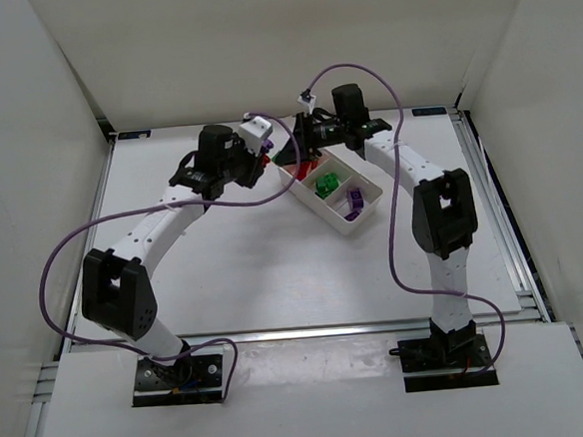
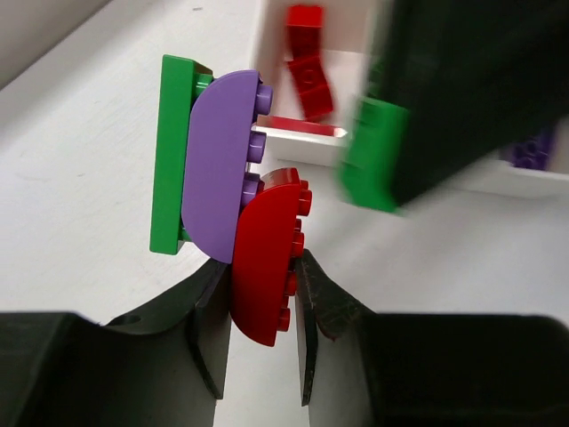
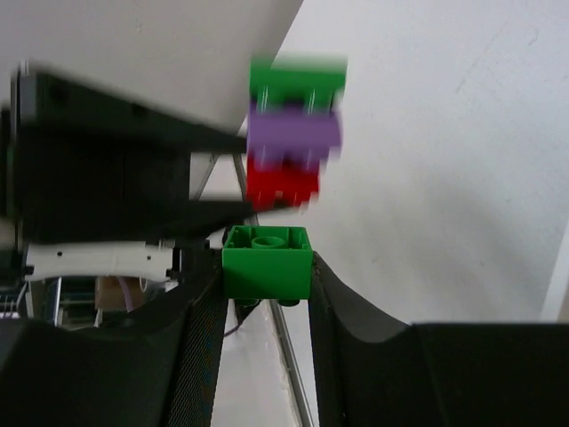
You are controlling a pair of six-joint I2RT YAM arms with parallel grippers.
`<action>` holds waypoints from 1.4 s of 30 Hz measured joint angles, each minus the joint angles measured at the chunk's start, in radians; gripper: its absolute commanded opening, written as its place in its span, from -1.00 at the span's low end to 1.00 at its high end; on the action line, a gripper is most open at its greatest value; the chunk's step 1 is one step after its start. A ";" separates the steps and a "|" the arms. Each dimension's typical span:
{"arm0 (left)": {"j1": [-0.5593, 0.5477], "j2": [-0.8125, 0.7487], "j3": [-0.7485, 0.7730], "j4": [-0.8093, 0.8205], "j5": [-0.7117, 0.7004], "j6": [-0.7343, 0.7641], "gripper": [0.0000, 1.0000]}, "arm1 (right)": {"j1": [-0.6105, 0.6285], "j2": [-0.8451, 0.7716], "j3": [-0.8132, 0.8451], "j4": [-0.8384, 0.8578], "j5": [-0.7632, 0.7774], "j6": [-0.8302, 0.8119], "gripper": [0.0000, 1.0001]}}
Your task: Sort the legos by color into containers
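My left gripper point(image 2: 262, 294) is shut on a red rounded lego point(image 2: 265, 258). That lego is joined to a purple rounded lego point(image 2: 218, 165) and a green plate point(image 2: 171, 151), and the stack is held in the air. Close to its right, my right gripper point(image 3: 267, 276) is shut on a small green lego point(image 3: 267, 262); the stack point(image 3: 293, 133) shows blurred just beyond it. In the top view both grippers, left point(image 1: 263, 160) and right point(image 1: 302, 138), meet at the far end of the white tray of containers point(image 1: 347, 225). It holds red point(image 1: 308, 167), green point(image 1: 325, 184) and purple point(image 1: 353, 201) legos.
The tray lies diagonally at the back middle of the white table. White walls enclose the table on the left, the back and the right. Purple cables loop from both arms. In the left wrist view the tray's end compartment point(image 2: 298, 147) holds red legos point(image 2: 307, 62).
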 measured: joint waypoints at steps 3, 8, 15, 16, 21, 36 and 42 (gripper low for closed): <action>0.039 0.017 0.013 0.020 -0.032 -0.008 -0.80 | 0.000 -0.014 -0.029 -0.018 -0.033 -0.015 -1.00; 0.085 0.018 0.014 0.037 -0.053 -0.007 -0.80 | -0.017 -0.054 -0.074 -0.042 -0.068 -0.045 -1.00; 0.084 0.018 0.014 0.036 -0.053 -0.006 -0.80 | -0.087 -0.136 -0.119 -0.195 -0.038 -0.248 -1.00; 0.084 0.018 0.014 0.036 -0.052 -0.006 -0.80 | -0.098 -0.148 -0.127 -0.231 -0.014 -0.301 -1.00; 0.084 0.018 0.018 0.026 -0.032 -0.010 -0.80 | -0.127 -0.166 -0.137 -0.395 0.223 -0.539 -1.00; 0.091 0.018 0.029 0.009 0.006 -0.022 -0.80 | -0.069 0.013 -0.020 -0.469 0.649 -0.697 -0.11; 0.122 0.018 0.029 -0.008 0.087 -0.036 -0.80 | -0.069 0.055 -0.020 -0.470 0.690 -0.694 0.34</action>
